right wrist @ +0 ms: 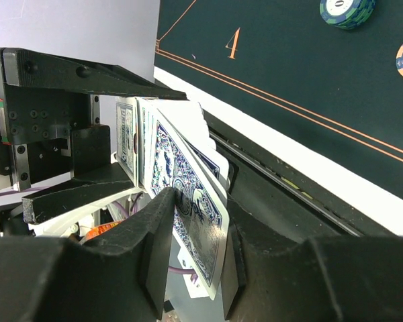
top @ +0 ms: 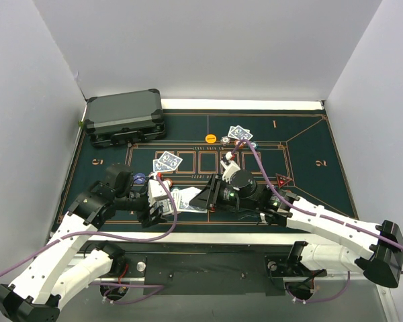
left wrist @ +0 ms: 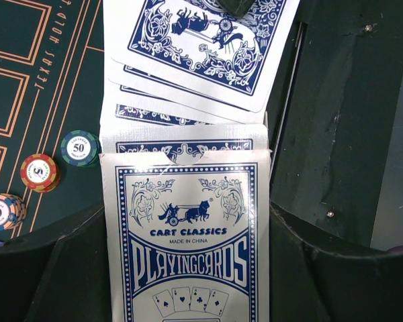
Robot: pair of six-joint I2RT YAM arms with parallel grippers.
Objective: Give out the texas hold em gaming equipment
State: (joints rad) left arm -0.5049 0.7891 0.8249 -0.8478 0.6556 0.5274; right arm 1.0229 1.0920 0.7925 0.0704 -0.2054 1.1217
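One card (right wrist: 188,191) fanned from the card box (left wrist: 188,268) sits pinched in our right gripper (right wrist: 198,209), left gripper (left wrist: 187,211) clamping that box; next, we judge, a clean pull.

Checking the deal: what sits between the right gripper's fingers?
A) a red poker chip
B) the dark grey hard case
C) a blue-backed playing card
C: a blue-backed playing card stands between the fingers of the right gripper, close to the blue-and-white card box.

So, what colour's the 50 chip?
50 chip: teal, white centre; best in left wrist view.
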